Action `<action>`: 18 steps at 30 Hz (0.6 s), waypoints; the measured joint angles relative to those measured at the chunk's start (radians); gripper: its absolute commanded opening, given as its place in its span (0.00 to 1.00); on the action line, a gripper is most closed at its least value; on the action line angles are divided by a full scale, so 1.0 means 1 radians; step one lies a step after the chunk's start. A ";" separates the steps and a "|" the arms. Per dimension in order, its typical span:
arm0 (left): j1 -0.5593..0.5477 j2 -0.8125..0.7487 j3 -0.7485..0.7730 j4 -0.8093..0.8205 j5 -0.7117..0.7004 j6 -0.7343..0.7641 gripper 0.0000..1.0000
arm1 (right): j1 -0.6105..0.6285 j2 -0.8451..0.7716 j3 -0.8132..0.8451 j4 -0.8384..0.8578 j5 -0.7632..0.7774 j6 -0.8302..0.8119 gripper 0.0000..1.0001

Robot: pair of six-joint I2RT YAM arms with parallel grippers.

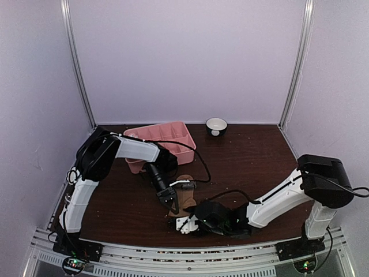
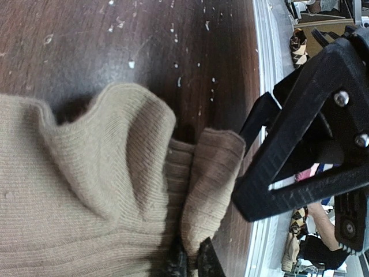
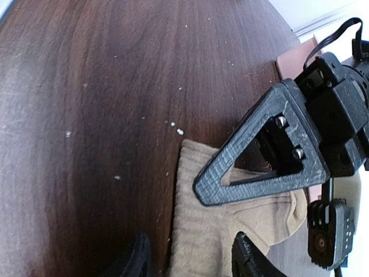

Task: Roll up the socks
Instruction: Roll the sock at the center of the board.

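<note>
Tan-brown fabric, one sock (image 2: 86,190): left gripper (image 2: 190,262) pinched shut on it, right gripper (image 3: 193,262) part-open, astride it.

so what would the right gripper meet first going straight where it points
likely the tan sock between its jaws; the left gripper, shut on that sock, sits just beyond

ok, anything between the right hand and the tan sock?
Nothing visible. The tan sock lies between the open fingers of the right hand; the left hand pinches it just beyond, close but not in the way.
</note>
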 measured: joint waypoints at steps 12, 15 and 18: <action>0.004 0.024 0.029 -0.040 0.011 0.003 0.00 | -0.055 0.068 0.085 -0.049 -0.075 0.012 0.05; 0.005 0.025 0.030 -0.047 0.009 0.010 0.05 | -0.080 0.063 0.100 -0.087 -0.141 0.069 0.00; 0.006 0.023 0.029 -0.047 0.006 0.031 0.21 | -0.108 0.058 0.108 -0.109 -0.218 0.132 0.00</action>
